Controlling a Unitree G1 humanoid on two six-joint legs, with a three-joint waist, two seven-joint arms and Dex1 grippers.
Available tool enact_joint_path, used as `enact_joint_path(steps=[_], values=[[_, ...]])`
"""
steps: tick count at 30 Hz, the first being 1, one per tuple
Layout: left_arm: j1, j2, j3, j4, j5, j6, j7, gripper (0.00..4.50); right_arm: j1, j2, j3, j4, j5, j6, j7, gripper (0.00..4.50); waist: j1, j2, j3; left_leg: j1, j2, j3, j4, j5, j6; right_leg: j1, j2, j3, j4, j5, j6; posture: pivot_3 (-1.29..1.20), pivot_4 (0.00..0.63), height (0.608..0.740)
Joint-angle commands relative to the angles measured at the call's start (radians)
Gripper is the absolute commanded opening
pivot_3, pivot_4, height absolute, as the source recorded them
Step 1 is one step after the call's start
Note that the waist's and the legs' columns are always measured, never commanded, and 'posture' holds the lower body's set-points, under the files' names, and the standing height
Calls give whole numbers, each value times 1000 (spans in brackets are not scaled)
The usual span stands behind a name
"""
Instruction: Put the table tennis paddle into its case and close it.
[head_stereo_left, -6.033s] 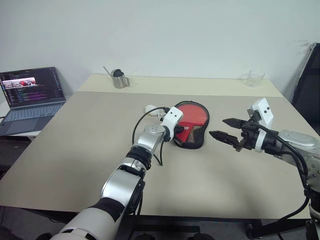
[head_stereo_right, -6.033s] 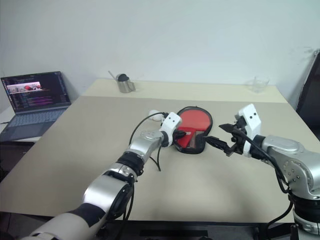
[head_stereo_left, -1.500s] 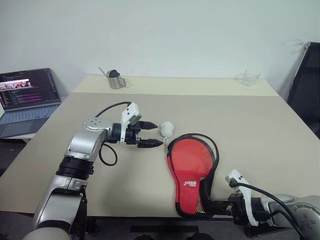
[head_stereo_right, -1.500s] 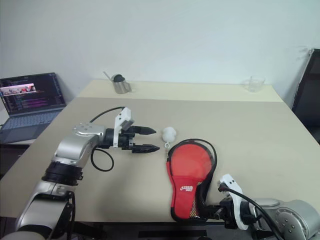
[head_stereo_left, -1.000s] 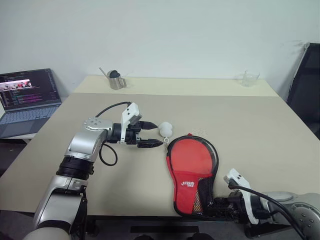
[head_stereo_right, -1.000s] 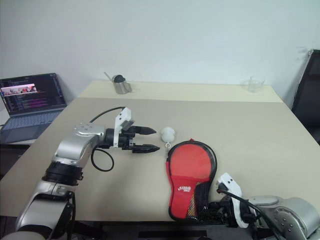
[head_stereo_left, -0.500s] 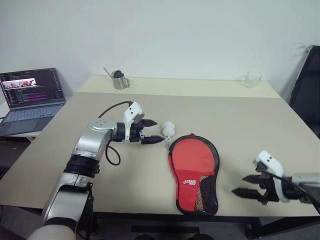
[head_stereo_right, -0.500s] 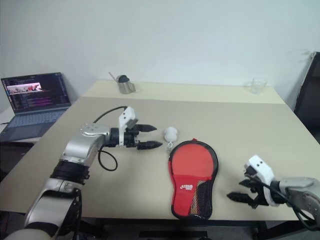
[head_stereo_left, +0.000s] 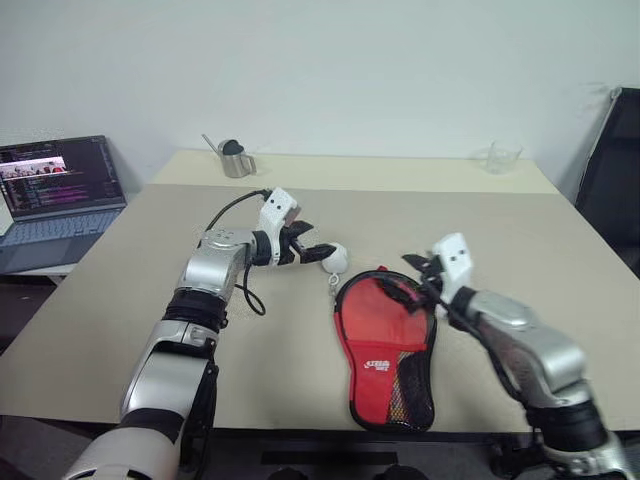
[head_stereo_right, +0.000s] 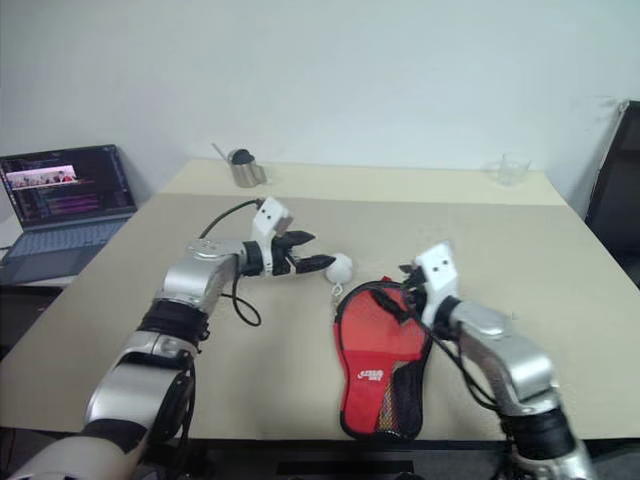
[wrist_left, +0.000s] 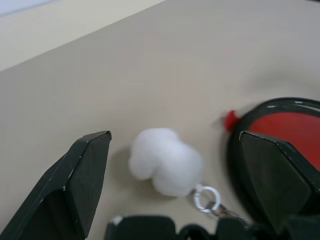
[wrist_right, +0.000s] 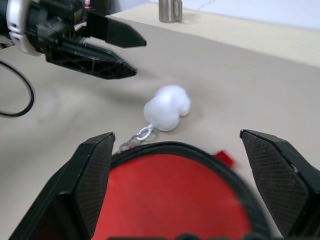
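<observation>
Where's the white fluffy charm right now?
In the left eye view the white charm lies on the table just beyond the case's round end, chained to it, with the open left gripper at it.

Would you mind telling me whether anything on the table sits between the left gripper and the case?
Yes. A small white fluffy charm lies on the table in front of the open left gripper, between it and the round end of the case, chained to the case's edge. Nothing else lies between them.
</observation>
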Motion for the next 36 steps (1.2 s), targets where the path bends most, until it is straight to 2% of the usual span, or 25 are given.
enact_joint_path(steps=[1,5,10,23,27,36], values=[[-41,-20,19,12,19,36,70,4500,23,38,84,69,-121,-131,-19,4344,1,0,0,0,0,0,0,0,0,0,0,0,0,0,0,0,150,740],[-33,-51,27,13,20,76,116,4500,62,102,130,181,-159,-155,-11,4344,1,0,0,0,0,-1,0,0,0,0,0,0,1,0,0,0,150,740],[-25,-93,10,-14,22,113,129,4500,51,138,125,292,-156,-28,8,4344,-1,-3,-2,3,0,0,1,0,0,2,0,0,4,0,0,0,150,740],[-27,-162,19,42,56,164,254,4500,46,161,125,301,-175,-4,63,4344,-4,-7,-7,7,1,0,1,1,0,3,0,0,5,1,-2,0,150,740],[-49,-197,17,113,68,169,286,4500,47,169,125,299,-184,2,69,4344,-4,-8,-8,7,1,0,1,1,0,3,0,0,5,1,-2,0,150,740],[-103,-287,-3,305,131,56,357,4500,47,179,125,294,-188,13,64,4344,-3,-9,-9,7,1,-1,1,0,0,3,0,0,5,1,-2,0,150,740]])
